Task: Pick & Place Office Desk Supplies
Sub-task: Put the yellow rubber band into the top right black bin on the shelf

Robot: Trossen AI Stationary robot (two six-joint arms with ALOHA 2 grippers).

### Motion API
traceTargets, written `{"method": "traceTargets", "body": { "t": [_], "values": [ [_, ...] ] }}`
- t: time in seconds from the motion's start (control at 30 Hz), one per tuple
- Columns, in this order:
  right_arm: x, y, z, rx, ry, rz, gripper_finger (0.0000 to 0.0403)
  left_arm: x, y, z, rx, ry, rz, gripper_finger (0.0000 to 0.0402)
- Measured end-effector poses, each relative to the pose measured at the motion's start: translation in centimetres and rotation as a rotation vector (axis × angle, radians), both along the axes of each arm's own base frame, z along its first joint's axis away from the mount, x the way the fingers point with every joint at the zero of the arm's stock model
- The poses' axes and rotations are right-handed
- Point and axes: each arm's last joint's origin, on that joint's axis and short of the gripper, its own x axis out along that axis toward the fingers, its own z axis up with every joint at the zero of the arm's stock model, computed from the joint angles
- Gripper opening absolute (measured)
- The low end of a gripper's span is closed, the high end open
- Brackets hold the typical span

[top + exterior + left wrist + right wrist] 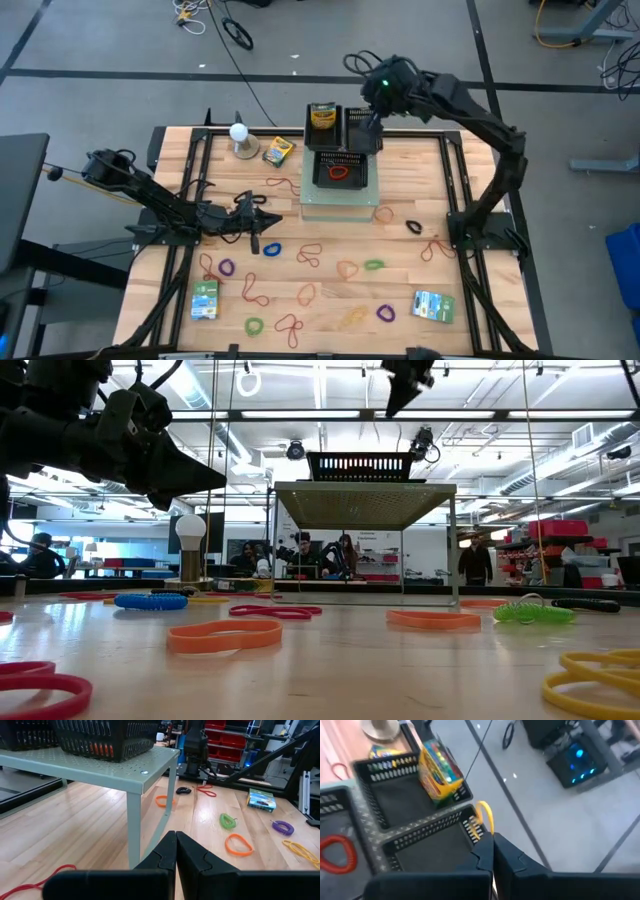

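My right gripper (372,120) hangs high over the black baskets (362,130) on the pale green stand (340,205) at the table's far middle, shut on a yellow rubber band (485,816). One basket holds an upright crayon box (440,770), and another holds a red band (340,852). My left gripper (262,222) waits shut and empty at the table's left, a little above the wood, facing the stand's leg (134,827). Several coloured bands (310,256) lie flat on the table. So do two packets (205,299) (433,306) and a second crayon box (278,150). My right gripper pinches the yellow band between its two fingertips (487,847). A loop of the band (486,812) sticks out past the fingertips. The fingers slant down from above the baskets. The band is lifted clear, over the rim of the basket (435,845) next to the crayon box.
A white ball on a round base (241,137) stands at the far left of the table. Dark frame rails (455,190) run along the table's left and right sides. People (305,555) are in the room beyond the far edge.
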Motion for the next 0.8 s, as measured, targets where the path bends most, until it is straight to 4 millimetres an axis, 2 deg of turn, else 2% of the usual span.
{"method": "traceTargets", "body": {
  "t": [0.17,0.37,0.53,0.8],
  "values": [
    [1.6,-2.7,-2.7,0.079,0.053,-0.016,0.0002,0.0,0.0,0.0,0.001,0.000,0.000,0.0009],
    [3.2,-4.4,-5.5,0.151,0.098,-0.045,0.0002,0.0,0.0,0.0,-0.001,0.000,0.000,0.0009],
    [3.7,-4.9,-6.8,0.189,0.137,-0.058,0.0002,0.0,0.0,0.0,0.000,0.000,0.000,0.0009],
    [3.0,-4.6,-7.3,0.253,0.194,-0.121,0.0005,0.0,0.0,0.0,-0.001,0.000,0.000,0.0009]
  ]
}}
